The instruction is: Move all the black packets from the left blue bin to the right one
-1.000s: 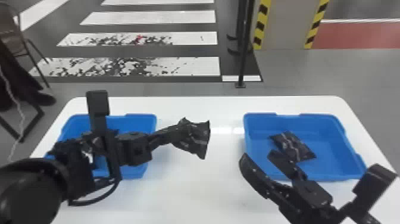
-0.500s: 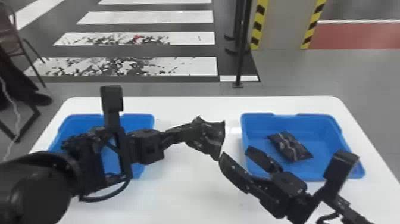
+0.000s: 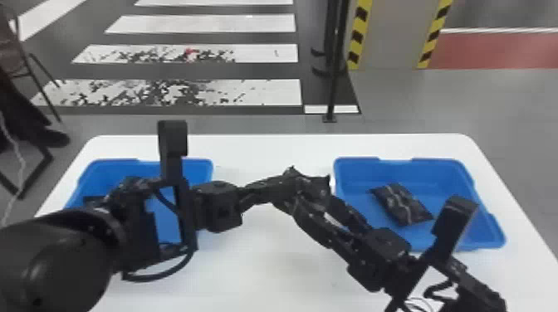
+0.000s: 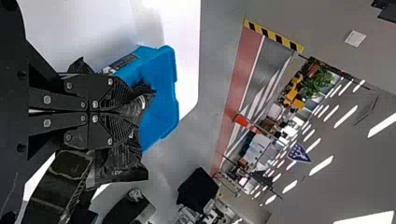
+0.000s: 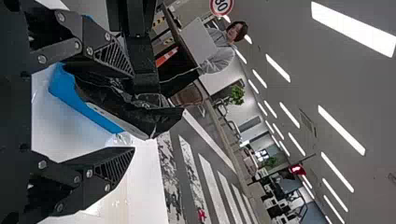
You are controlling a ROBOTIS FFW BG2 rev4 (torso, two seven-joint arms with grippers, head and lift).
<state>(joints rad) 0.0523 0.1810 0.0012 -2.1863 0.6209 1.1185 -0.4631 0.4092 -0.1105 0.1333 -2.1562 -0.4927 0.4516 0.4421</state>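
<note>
Head view faces down; close wrist views face outward, seemingly sharing its table (image 3: 265, 276).

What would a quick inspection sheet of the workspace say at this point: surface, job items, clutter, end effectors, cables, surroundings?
Surface: white table under both bins.
Left bin: partly behind the left arm; a dark shape in it, cannot tell what.
Right bin: one black packet lying inside.
Held packet: in the left end effector, between the bins.
Clutter: nothing seen.
Left end effector: shut on the held packet.
Right end effector: open, its fingers either side of the held packet.
Cables: black cable looping below the left arm; white cord beyond the table's left side.
Surroundings: striped floor and a black post behind the table.
</note>
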